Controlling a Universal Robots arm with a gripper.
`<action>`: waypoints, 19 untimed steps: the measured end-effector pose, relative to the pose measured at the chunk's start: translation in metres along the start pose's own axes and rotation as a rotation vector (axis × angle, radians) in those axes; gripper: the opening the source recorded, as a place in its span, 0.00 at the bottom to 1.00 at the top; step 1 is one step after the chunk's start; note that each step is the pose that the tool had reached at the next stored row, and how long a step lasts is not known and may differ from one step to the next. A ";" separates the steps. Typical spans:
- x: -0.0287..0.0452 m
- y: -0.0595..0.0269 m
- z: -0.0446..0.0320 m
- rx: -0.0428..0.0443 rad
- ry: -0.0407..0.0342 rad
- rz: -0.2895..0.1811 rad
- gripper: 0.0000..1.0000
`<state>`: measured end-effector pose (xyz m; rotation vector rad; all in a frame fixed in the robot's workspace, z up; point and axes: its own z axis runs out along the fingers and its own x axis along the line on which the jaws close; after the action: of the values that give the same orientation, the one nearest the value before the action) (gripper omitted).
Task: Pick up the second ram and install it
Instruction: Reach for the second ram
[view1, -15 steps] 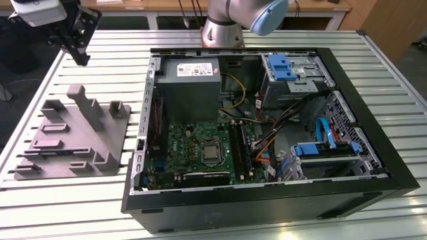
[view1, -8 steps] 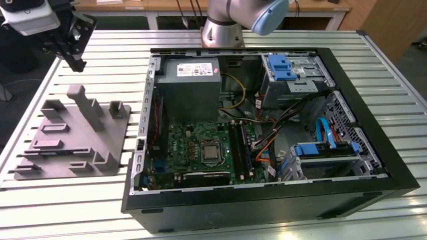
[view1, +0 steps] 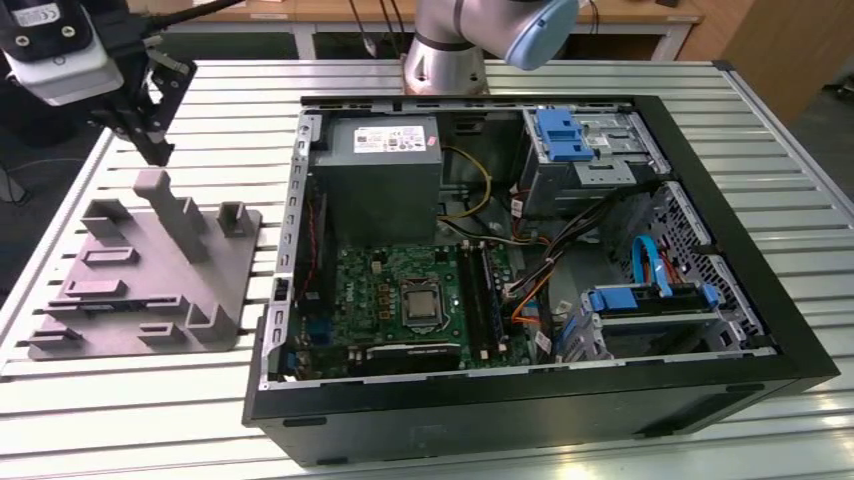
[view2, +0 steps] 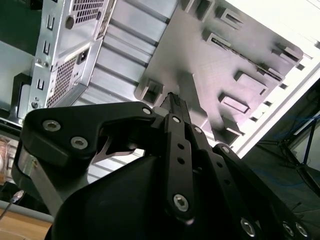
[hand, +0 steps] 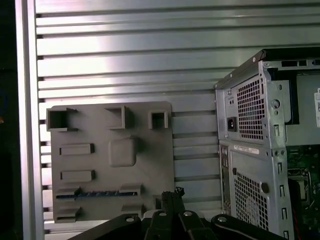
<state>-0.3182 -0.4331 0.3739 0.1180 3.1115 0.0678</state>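
arm raised over grey fixture | jaws seemingly closed, empty | second ram in fixture slot

The long, thin dark-blue circuit-board stick sits sunk in a slot of the grey stepped plastic fixture, near the black gripper in the first wrist view. Only its thin upper edge shows, and its chips and label are hidden. The gripper's body is cut off by the picture's edge and covers the fixture's nearest rim. In the second wrist view the gripper hides the fixture's closest part. The open black computer case, on the gripper's other side from the stick, is cut by the edge.
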 end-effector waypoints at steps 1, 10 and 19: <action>0.0000 -0.0012 0.0018 0.0000 0.0000 0.000 0.10; 0.0000 -0.0059 0.0164 0.0001 0.0003 0.000 0.10; 0.0002 -0.0086 0.0298 0.0001 0.0003 0.000 0.10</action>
<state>-0.3182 -0.4404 0.3437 0.1179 3.1118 0.0676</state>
